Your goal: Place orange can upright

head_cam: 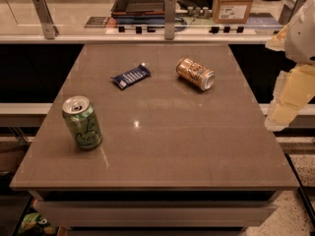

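Orange can [195, 73] lies sideways at 1 o'clock on worktop [172, 136]; end effector [286, 104] off the 3 o'clock edge, grip open.

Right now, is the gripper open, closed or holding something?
gripper: by the table, right side; open. The orange can lies apart from it.

The brown surface [162, 146] carries three things. The orange can [196, 73] lies on its side, far right. A dark blue bar [131, 76] lies flat to its left, apart from it. The green can [82, 122] stands upright near the left edge. The gripper [284, 109] hangs beyond the right edge.
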You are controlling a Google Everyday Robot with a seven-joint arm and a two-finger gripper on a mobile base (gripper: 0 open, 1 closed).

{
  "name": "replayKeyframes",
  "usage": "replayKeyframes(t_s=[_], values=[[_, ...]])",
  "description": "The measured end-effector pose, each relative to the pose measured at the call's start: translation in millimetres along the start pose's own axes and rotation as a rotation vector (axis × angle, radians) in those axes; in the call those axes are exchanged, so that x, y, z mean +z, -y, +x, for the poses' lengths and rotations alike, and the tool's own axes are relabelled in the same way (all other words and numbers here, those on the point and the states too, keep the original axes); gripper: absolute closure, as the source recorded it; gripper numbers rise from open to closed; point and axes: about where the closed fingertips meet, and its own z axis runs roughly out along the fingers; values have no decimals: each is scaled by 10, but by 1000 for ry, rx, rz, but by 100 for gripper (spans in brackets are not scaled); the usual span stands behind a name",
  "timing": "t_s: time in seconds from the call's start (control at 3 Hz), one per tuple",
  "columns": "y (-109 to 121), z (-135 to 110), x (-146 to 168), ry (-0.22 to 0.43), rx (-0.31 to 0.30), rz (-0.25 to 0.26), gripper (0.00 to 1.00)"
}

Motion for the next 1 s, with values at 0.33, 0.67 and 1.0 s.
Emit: replayKeyframes(t_s=[0.33,0.67,1.0], values=[[130,-138,47,41,74,-29,0],[344,-265,140,42,180,-53,0],[525,-315,292,64,305,-49,0]])
